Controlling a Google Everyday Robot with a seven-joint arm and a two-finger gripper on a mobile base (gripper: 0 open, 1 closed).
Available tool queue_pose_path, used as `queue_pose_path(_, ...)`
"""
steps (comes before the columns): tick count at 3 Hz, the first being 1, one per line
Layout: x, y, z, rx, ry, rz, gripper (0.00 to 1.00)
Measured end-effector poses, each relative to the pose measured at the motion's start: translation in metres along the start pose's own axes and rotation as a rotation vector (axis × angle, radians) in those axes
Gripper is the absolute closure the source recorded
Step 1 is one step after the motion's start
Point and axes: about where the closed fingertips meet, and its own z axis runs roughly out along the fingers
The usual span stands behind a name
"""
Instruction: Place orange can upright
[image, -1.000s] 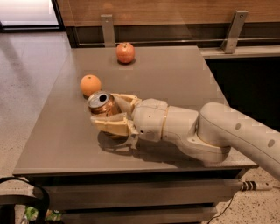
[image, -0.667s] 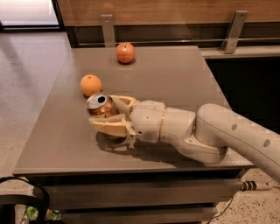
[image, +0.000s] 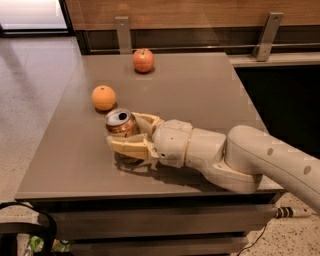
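Observation:
The orange can (image: 121, 125) is coppery with a silver top and pull-tab opening that faces up and toward the camera. It is tilted, held just above the grey table (image: 200, 90) near its left-middle. My gripper (image: 122, 131) reaches in from the right, low over the table, and is shut on the can, with one cream finger behind it and one in front. The can's middle is hidden by the front finger (image: 127, 147).
A round orange fruit (image: 103, 97) lies just behind and left of the can. A red apple (image: 143, 60) sits at the table's back. A wall with metal brackets (image: 123, 32) runs behind the table. The table's front edge lies close below my arm.
The gripper with the can has shifted slightly toward the front of the table; the can's top has tilted a little more upward. The fruits have not moved.

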Motion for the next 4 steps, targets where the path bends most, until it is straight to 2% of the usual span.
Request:
queue_pose_path(1,-0.0014,-0.0001,-0.0002,0.001,0.0,0.0,1.0)
queue_pose_path(2,-0.0023,-0.0001,-0.0001,0.0,0.0,0.0,0.72)
queue_pose_path(4,-0.0025,0.0,-0.0001,0.0,0.0,0.0,0.26)
